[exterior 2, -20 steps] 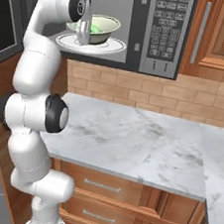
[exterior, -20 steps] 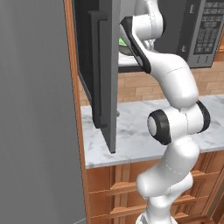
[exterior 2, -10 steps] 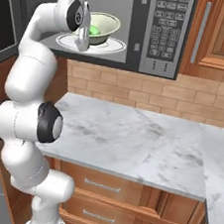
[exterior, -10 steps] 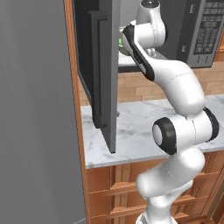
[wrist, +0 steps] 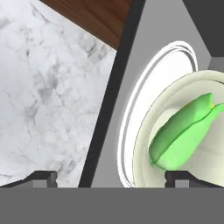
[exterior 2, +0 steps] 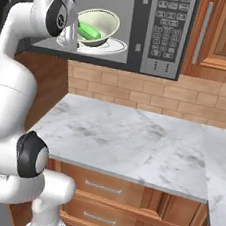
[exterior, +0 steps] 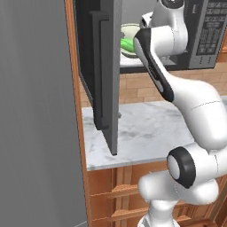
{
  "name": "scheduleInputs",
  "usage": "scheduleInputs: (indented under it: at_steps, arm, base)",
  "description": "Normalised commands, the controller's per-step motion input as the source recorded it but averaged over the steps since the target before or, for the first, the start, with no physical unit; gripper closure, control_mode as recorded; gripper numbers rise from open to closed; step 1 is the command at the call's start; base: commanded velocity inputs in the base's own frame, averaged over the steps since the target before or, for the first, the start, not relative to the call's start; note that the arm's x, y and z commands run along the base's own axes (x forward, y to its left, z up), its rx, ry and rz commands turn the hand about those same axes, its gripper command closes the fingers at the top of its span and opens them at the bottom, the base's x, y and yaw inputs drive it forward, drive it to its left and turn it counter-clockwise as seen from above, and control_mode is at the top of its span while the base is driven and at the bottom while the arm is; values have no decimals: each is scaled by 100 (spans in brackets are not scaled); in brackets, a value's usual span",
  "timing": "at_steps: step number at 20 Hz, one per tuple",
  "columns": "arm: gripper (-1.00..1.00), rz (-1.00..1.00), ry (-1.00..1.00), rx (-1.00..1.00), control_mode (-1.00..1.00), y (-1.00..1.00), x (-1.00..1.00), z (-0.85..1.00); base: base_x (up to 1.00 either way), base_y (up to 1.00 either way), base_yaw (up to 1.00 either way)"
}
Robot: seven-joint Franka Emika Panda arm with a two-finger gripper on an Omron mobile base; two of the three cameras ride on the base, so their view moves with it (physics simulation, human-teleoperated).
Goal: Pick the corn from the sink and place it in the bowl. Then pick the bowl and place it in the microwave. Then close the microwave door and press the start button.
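Observation:
The pale greenish-white bowl (exterior 2: 103, 22) sits on the glass turntable inside the open microwave (exterior 2: 145, 33), with the green corn (exterior 2: 88, 31) lying in it. The bowl (wrist: 188, 89) and corn (wrist: 183, 131) show again in the hand view, just ahead of my right fingertip. My gripper (exterior 2: 71, 35) hangs at the cavity's front left, beside the bowl, open and holding nothing (wrist: 111, 177). The microwave door (exterior: 98, 66) stands swung wide out to the left, its dark bar handle facing me. From the left base view my arm partly hides the bowl (exterior: 128, 30) and corn (exterior: 127, 44).
The black keypad (exterior 2: 169, 26) is at the microwave's right. A marble counter (exterior 2: 132, 137) runs below, backed by brick. The tall grey fridge (exterior: 35, 115) stands left of the open door. Wooden cabinets (exterior 2: 221, 33) hang at right; drawers lie under the counter.
My hand has drawn back only a little, still beside the bowl, and my elbow has dropped lower. The bowl with the corn has stayed on the turntable; the door has not moved.

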Motion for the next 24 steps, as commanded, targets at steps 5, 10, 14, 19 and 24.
scheduleInputs:
  at_steps: [5,10,14,19,24]
  arm:
    - [-100,8,0,3,-100,6,-94,-7]
    - [-100,4,-1,10,-100,-4,-51,-11]
    - [-100,0,0,0,-100,0,-4,-5]
    - [-100,0,2,3,-100,0,-34,-10]
    - [-100,0,0,26,-100,-20,-73,-9]
  base:
    - [0,0,0]
    - [0,0,0]
    - [0,0,0]
    - [0,0,0]
    - [0,0,0]
